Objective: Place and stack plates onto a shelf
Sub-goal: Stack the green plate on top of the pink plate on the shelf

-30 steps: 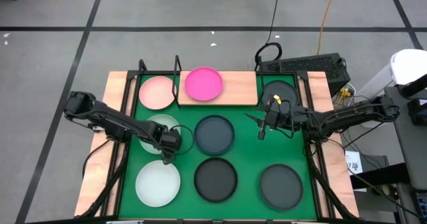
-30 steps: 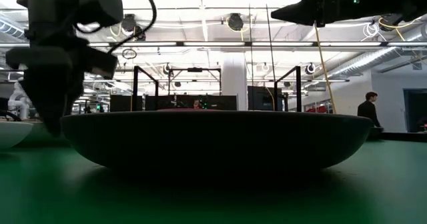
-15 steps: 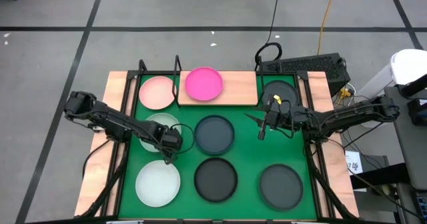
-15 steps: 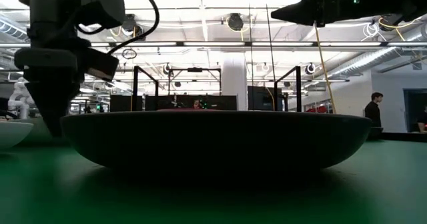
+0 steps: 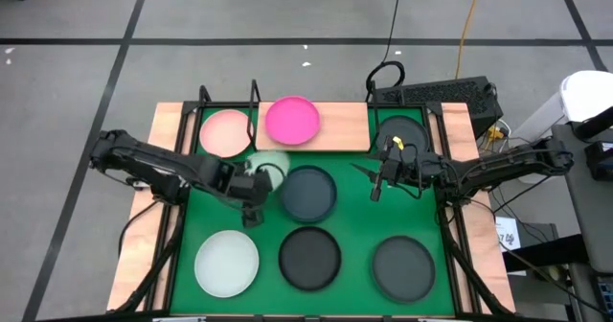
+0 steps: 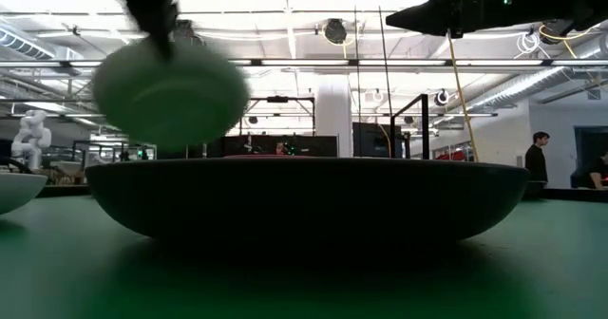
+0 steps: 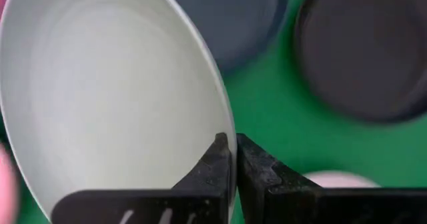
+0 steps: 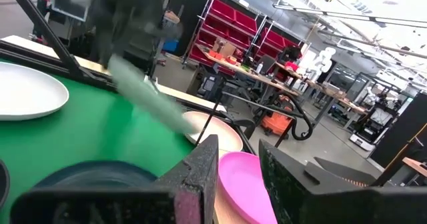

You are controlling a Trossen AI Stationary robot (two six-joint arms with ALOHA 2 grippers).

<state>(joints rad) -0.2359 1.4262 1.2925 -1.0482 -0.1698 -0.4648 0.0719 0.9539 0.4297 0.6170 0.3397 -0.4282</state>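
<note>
My left gripper is shut on a pale mint plate and holds it in the air over the green mat, just near of the shelf. The light pink plate and the magenta plate lie at the shelf. The low view shows the pale plate high above the mat. Flat on the mat lie a white plate, a blue-grey plate and dark plates. My right gripper hovers open at the right, next to another dark plate. My left gripper pinches the pale plate's rim, with one finger on the plate's inner face and the other outside the rim. The fingers come from the table's left, slanting down. The plate is lifted clear of the mat and tilted.
Black wire uprights rise at the shelf's left end. Wooden strips border the green mat. Cables and a dark box lie beyond the far right corner. People stand far off in the room.
My left gripper has shut on the pale plate's rim, then risen and gone toward the table's far right, toward the shelf. The plate, which lay flat on the mat, is now lifted clear and tilted. My right arm has kept still.
</note>
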